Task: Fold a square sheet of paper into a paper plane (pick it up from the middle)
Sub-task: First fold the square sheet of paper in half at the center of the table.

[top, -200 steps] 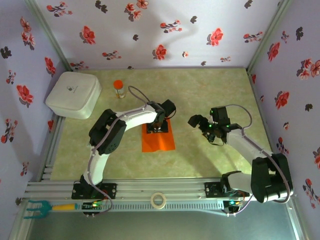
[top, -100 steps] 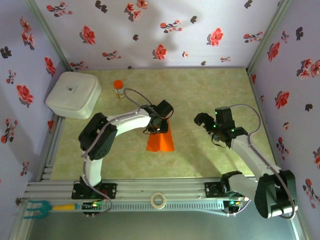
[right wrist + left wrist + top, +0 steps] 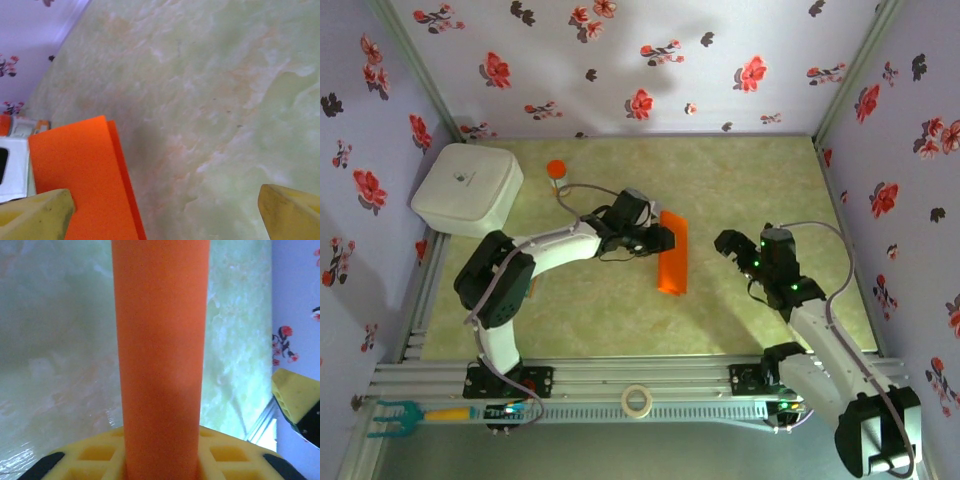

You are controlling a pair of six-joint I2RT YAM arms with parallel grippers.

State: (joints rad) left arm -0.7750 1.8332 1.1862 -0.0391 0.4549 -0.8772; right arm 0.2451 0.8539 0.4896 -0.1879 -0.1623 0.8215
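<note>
- The square sheet of paper, folded into a narrow orange strip, hangs over the middle of the green worktop, its long side running 12 to 6 o'clock.
- The left pincer clamps it from 9 o'clock. In the wrist view the paper rises between the yellow pads.
- The right pincer waits at 3 o'clock, apart from the paper, jaws spread wide.
- An orange-capped bottle and a white box sit toward 10 o'clock.
</note>
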